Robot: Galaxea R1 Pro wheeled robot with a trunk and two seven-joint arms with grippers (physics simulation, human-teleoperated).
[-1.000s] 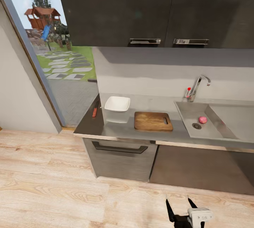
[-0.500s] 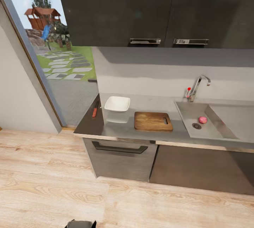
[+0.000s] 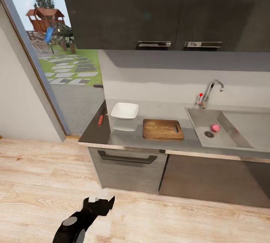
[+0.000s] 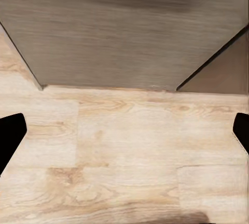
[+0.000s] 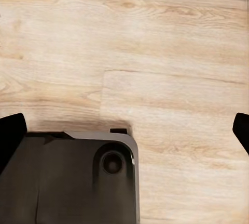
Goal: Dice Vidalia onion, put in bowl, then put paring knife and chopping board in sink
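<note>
The onion (image 3: 215,127) is seen by the sink (image 3: 240,143) drain, unreached; both grippers are spread wide, the left gripper (image 3: 100,202) low above the floor.

Dark wall cupboards (image 3: 150,10) with two metal handles (image 3: 154,43) hang above, a drawer front (image 3: 127,169) meets the pale wood floor (image 3: 45,183), and a glass door (image 3: 63,59) shows a garden.

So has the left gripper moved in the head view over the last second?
Yes. The left gripper has risen into view over the wooden floor, nearer the drawer front; the countertop scene stays unshifted.
</note>
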